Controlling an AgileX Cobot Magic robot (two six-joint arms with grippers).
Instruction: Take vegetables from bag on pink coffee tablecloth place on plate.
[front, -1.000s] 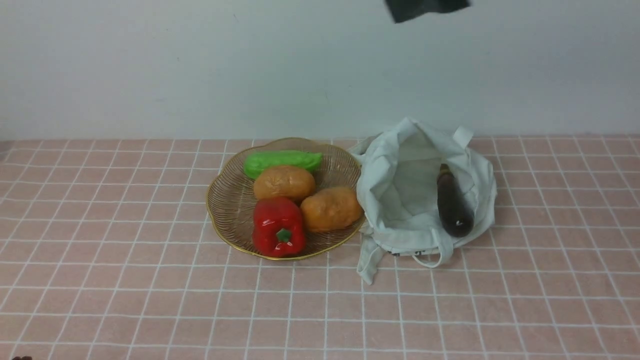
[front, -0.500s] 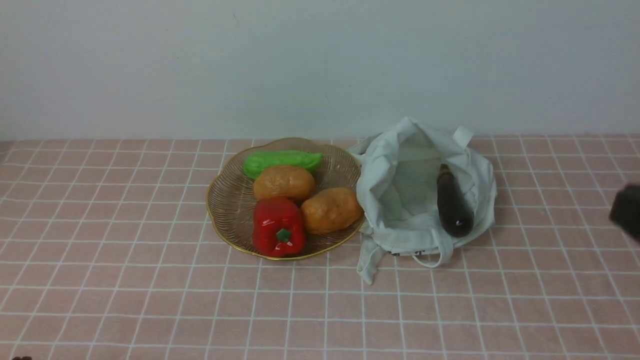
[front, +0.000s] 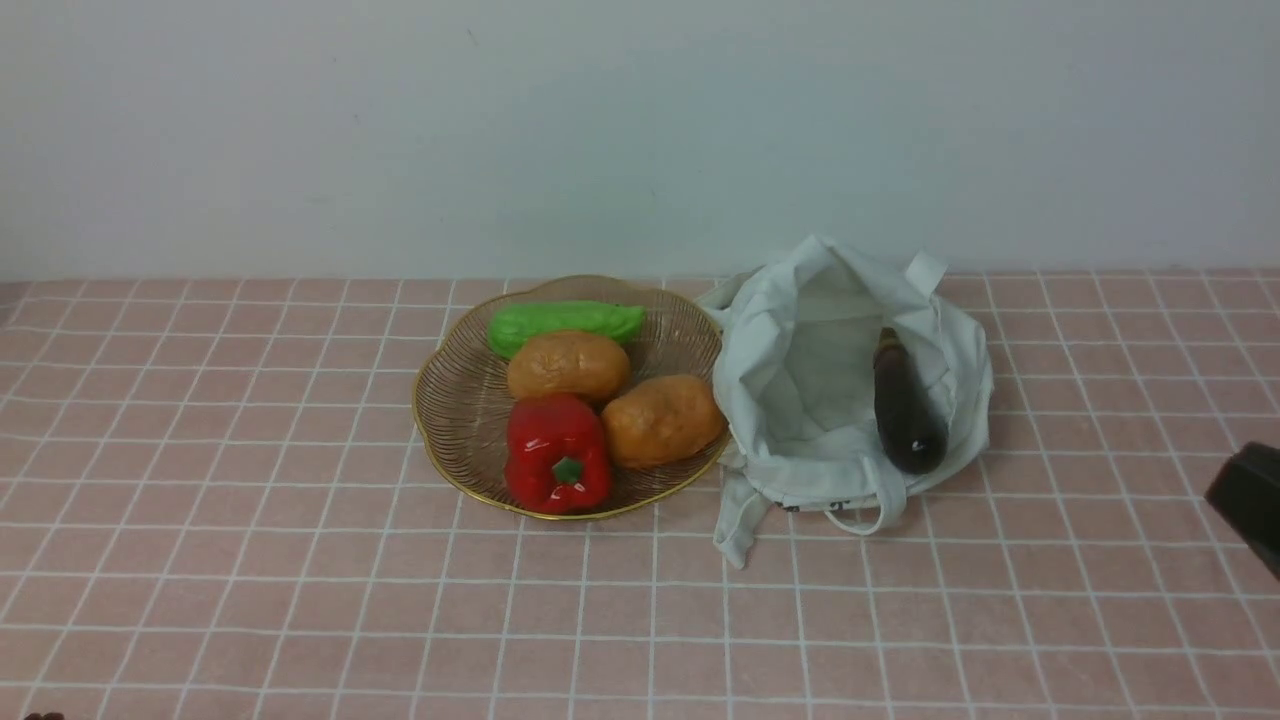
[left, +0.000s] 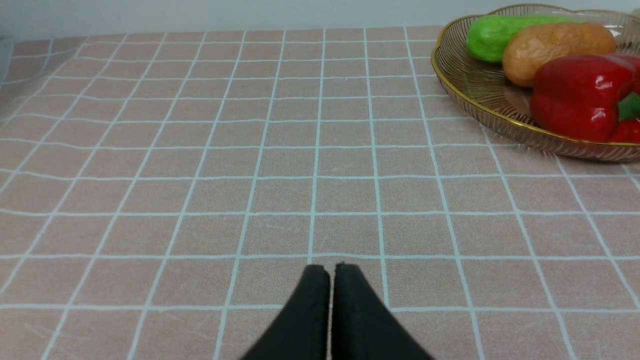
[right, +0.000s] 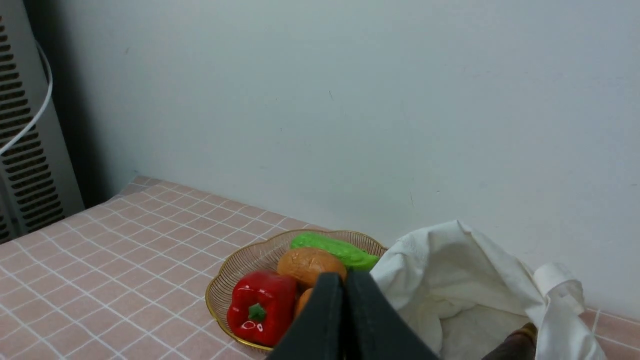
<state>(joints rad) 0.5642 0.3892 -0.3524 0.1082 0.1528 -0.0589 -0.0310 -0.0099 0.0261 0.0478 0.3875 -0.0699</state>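
The plate (front: 440, 400) sits mid-table on the pink coffee tablecloth (front: 250, 560). It holds two potatoes (front: 567, 365) (front: 662, 418), a red bell pepper (front: 557, 452) and a green gourd (front: 565, 323). The bag (front: 800, 400) lies open right of the plate, with the eggplant (front: 907, 410) lying inside it. My right gripper (right: 344, 278) is shut and empty, and only a dark corner of it (front: 1250, 500) shows at the front view's right edge. My left gripper (left: 330, 270) is shut and empty, low over bare cloth left of the plate (left: 480, 95).
A pale wall runs behind the table. A grey ribbed appliance (right: 25, 140) with a white cable stands at the table's far left end. A bag handle loop (front: 870, 515) trails toward the front.
The right arm left the top of the front view, reappeared at the right edge, and has since dropped lower. The vegetables, plate and bag have not moved.
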